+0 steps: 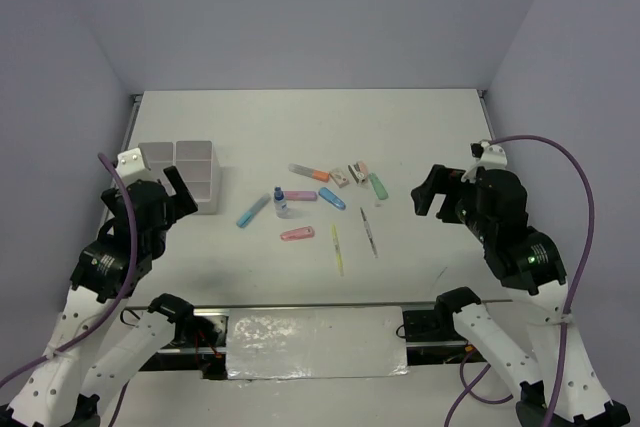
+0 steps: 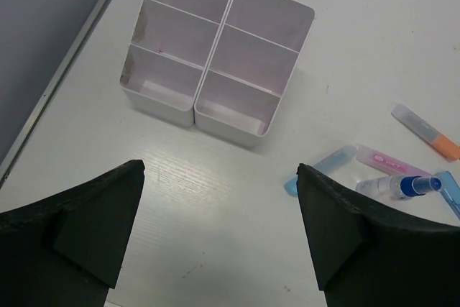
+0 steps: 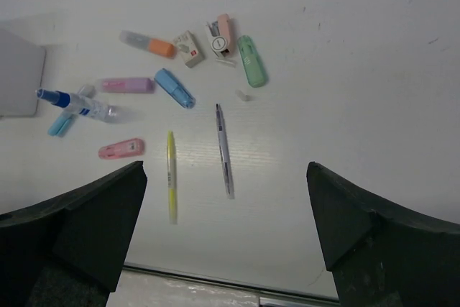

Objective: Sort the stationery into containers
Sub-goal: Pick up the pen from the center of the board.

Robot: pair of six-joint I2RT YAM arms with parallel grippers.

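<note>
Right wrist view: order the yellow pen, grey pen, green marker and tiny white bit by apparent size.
1. Largest: the yellow pen and grey pen, about equal in length, too close to rank.
2. Next: the green marker, shorter though thicker.
3. Smallest: the tiny white bit.

I am observing the organizer (image 1: pixel 205 205) sitting at the left of the table (image 1: pixel 300 117). The stationery (image 1: pixel 331 198) is lying scattered to its right, apart from it. The bottle (image 1: pixel 280 201) is sitting at the group's left; the erasers (image 1: pixel 340 178) are lying behind, and the left pen (image 1: pixel 337 249) and right pen (image 1: pixel 369 231) in front.
</note>
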